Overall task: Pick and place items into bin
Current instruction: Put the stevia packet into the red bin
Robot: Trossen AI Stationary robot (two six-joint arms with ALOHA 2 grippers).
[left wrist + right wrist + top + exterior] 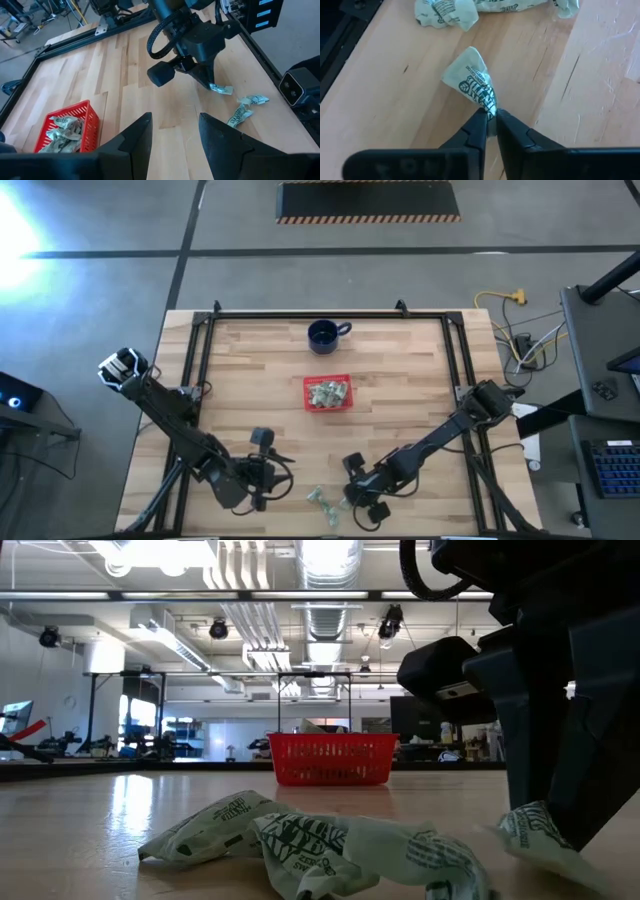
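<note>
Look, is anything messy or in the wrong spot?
A few crumpled wrappers lie loose on the table's near edge, outside the red bin that holds the others. The right gripper pinches one wrapper. Nothing looks spilled or broken.

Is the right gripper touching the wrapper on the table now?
Touching. The right wrist view shows the right gripper with its jaws pinched on a corner of the wrapper.

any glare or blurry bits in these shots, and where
High view: a bright glare patch washes out the floor at the upper left corner. Low view: ceiling lights blow out to white, and the nearest wrappers look soft while the red bin is sharper. Right wrist view: the end effector up close is blurred.
</note>
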